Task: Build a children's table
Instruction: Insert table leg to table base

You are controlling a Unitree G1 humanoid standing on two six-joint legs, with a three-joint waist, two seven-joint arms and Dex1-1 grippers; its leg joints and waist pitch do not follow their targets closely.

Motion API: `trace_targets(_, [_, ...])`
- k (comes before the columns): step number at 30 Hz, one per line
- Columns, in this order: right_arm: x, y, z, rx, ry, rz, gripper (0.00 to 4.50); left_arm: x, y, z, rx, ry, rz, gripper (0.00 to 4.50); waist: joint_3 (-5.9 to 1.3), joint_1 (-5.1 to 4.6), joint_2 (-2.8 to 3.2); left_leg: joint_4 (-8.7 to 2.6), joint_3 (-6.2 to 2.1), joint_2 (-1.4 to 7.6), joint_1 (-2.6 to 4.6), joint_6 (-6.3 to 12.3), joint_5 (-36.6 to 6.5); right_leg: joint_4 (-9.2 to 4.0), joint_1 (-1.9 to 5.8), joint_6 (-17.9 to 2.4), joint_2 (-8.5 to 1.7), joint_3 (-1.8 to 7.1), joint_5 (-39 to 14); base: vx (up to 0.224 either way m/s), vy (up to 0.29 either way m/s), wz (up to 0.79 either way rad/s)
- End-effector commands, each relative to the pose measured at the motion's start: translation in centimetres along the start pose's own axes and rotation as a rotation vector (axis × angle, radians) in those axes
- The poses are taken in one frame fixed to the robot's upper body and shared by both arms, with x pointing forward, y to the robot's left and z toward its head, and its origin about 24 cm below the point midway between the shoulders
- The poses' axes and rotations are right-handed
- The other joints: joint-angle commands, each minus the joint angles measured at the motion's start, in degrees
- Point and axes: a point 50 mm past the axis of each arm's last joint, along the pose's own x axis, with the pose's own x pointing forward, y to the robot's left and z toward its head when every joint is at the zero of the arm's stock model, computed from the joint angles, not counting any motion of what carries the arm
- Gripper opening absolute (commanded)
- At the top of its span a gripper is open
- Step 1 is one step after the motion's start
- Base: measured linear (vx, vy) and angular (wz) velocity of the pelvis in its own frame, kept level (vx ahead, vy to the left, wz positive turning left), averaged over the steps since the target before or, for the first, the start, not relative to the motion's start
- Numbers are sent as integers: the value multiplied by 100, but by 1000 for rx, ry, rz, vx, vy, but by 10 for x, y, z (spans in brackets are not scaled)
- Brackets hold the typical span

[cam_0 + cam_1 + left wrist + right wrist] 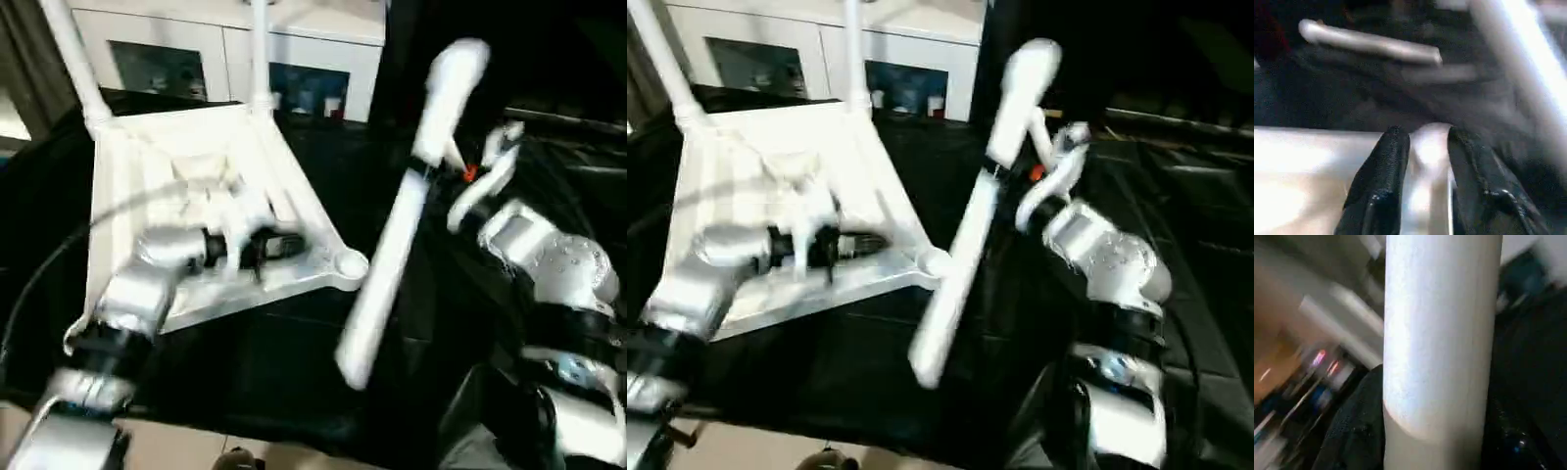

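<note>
Two legs (73,59) are already standing in the far sockets of the upturned table top (211,211). Right gripper (423,168) is clamping a third leg (407,211) mid-air; left gripper (1422,147), fingers apart, is hovering over the near-right socket (349,262).
</note>
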Motion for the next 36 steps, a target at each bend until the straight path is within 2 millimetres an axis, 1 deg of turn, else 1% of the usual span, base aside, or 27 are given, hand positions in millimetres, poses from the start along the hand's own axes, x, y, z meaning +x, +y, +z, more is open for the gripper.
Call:
trace_targets(1, [1,-6,17,29,-159,-100,175,11,-7,11,-38,-39,2,201,-432,-48,73,-384,-148,351,188,-399,-719,-347,247,-1226,-578,303,-375,0,0,0])
trace_targets(2, [2,-8,18,47,-182,-121,175,14,-10,10,-56,-40,0,201,-431,-48,60,-381,-142,338,174,-345,-649,-347,264,-1212,-557,306,-296,0,0,0])
trace_targets(3, [2,-8,18,50,-184,-124,175,14,-10,10,-58,-40,0,216,-430,-50,55,-383,-143,332,158,-311,-581,-342,278,-1194,-548,306,-224,0,0,0])
trace_targets(4, [4,-10,18,63,-207,-140,175,18,-15,9,-85,-50,-5,216,-441,-68,61,-371,-138,312,142,-208,-426,-330,293,-1123,-513,302,-29,0,0,0])
trace_targets(5, [5,-12,18,69,-230,-165,175,24,-21,5,-130,-61,-14,225,-449,-66,58,-366,-134,316,146,-196,-399,-322,299,-1138,-525,302,41,0,0,0])
trace_targets(6, [5,-12,17,70,-235,-170,175,25,-22,5,-141,-64,-16,236,-449,-62,48,-360,-141,317,134,-160,-366,-320,306,-1150,-525,299,95,0,0,0])
trace_targets(7, [6,-14,17,83,-257,-188,175,29,-28,1,-176,-71,-27,245,-451,-70,39,-359,-136,311,127,-127,-342,-324,312,-1152,-520,299,123,0,0,0])
trace_targets(8, [7,-14,16,102,-269,-193,175,30,-30,-2,-193,-73,-33,258,-448,-76,45,-356,-135,306,121,-64,-321,-332,309,-1146,-514,296,128,0,0,0])
trace_targets(9, [8,-14,16,122,-280,-198,175,31,-33,-5,-208,-67,-36,258,-453,-95,44,-359,-140,310,119,-24,-307,-329,312,-1131,-511,293,139,0,0,0])
trace_targets(10, [9,-14,16,133,-286,-201,175,32,-34,-8,-211,-57,-36,264,-443,-125,38,-367,-144,307,115,1,-361,-350,317,-1102,-503,290,53,0,0,0])
trace_targets(11, [9,-14,15,139,-292,-204,175,33,-35,-9,-213,-49,-33,264,-446,-135,38,-365,-142,306,125,7,-396,-355,314,-1093,-502,290,3,0,0,0])
trace_targets(12, [10,-14,15,135,-293,-207,175,33,-36,-11,-205,-40,-34,275,-432,-166,43,-374,-147,304,117,-4,-450,-371,315,-1063,-494,287,-107,0,0,0])
trace_targets(13, [10,-15,15,141,-302,-211,175,33,-40,-13,-228,-37,-51,288,-429,-180,48,-377,-149,313,123,-26,-501,-378,314,-1034,-506,290,-197,0,0,0])
trace_targets(16, [10,-16,16,167,-319,-220,175,34,-44,-17,-234,-16,-60,306,-421,-191,65,-383,-147,318,143,-68,-576,-395,293,-991,-493,290,-326,0,0,0])
trace_targets(17, [10,-16,16,172,-321,-221,175,35,-44,-18,-228,-9,-52,314,-420,-195,60,-384,-147,315,139,-64,-578,-397,294,-979,-487,291,-320,0,0,0])
trace_targets(18, [10,-17,16,178,-325,-222,175,35,-43,-20,-221,1,-32,327,-423,-196,72,-384,-146,314,143,-72,-597,-397,293,-965,-484,292,-303,0,0,0])
trace_targets(19, [10,-17,16,179,-326,-223,175,35,-42,-21,-220,4,-26,337,-423,-198,64,-384,-145,313,139,-65,-598,-398,296,-951,-486,294,-277,0,0,0])
trace_targets(21, [10,-17,17,188,-333,-224,175,36,-39,-23,-214,12,5,344,-430,-195,70,-380,-148,310,133,-50,-527,-386,303,-956,-485,292,-172,0,0,0])
trace_targets(22, [10,-17,17,191,-336,-225,175,35,-38,-23,-209,15,13,360,-431,-198,69,-377,-147,310,137,-42,-522,-384,299,-956,-479,291,-143,0,0,0])
trace_targets(23, [10,-17,17,191,-336,-226,175,35,-37,-23,-208,15,16,360,-433,-203,72,-377,-147,305,133,-31,-503,-382,302,-959,-475,290,-112,0,0,0])
trace_targets(25, [10,-18,16,196,-337,-228,175,35,-37,-22,-210,9,12,388,-432,-200,76,-377,-147,311,134,-34,-503,-378,302,-990,-488,289,-99,0,0,0])
trace_targets(29, [11,-18,16,198,-335,-229,175,34,-38,-21,-227,1,-1,391,-430,-200,72,-374,-143,306,133,-18,-499,-377,303,-1020,-485,291,-78,0,0,0])
trace_targets(31, [11,-18,15,200,-334,-228,175,33,-39,-20,-236,-2,-18,368,-427,-199,76,-377,-144,309,139,-24,-530,-379,296,-1026,-485,288,-132,0,0,0])
trace_targets(32, [11,-18,15,199,-332,-229,175,33,-39,-21,-236,-1,-19,368,-427,-199,74,-377,-143,307,138,-25,-540,-383,299,-1022,-486,289,-146,0,0,0])
trace_targets(35, [12,-18,14,197,-330,-229,175,33,-39,-21,-241,-1,-15,346,-425,-202,78,-380,-146,309,133,-41,-554,-387,300,-1003,-486,289,-192,0,0,0])
trace_targets(36, [12,-18,15,198,-330,-229,175,33,-39,-21,-246,-5,-13,339,-427,-205,66,-380,-143,311,135,-40,-547,-385,301,-1003,-486,289,-176,0,0,0])
